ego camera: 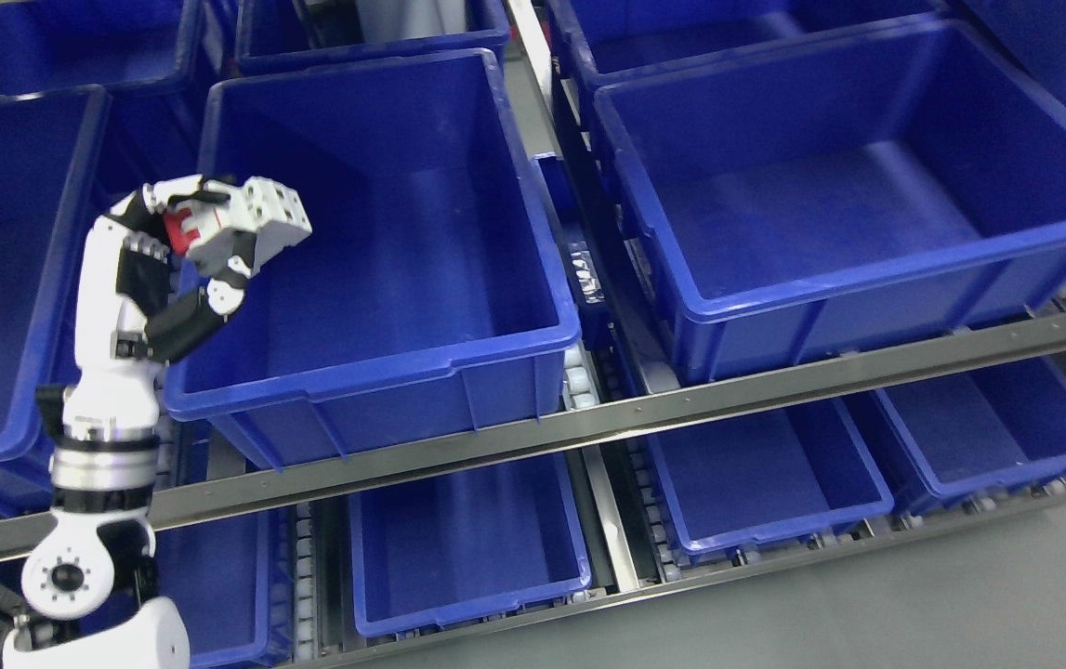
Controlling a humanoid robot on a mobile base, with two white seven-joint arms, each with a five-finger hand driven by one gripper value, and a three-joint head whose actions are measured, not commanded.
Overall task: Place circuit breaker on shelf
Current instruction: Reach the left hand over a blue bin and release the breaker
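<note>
The circuit breaker point(249, 223) is being gripped tightly by the left hand point(207, 246), at nine o'clock, over the blue bin's point(458, 358) left wall. It should be lowered slowly inside.

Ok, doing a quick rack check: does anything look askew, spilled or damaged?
Nothing stands out. The blue bins look whole and most hold nothing. The left hand holds the circuit breaker over one bin's left rim.
</note>
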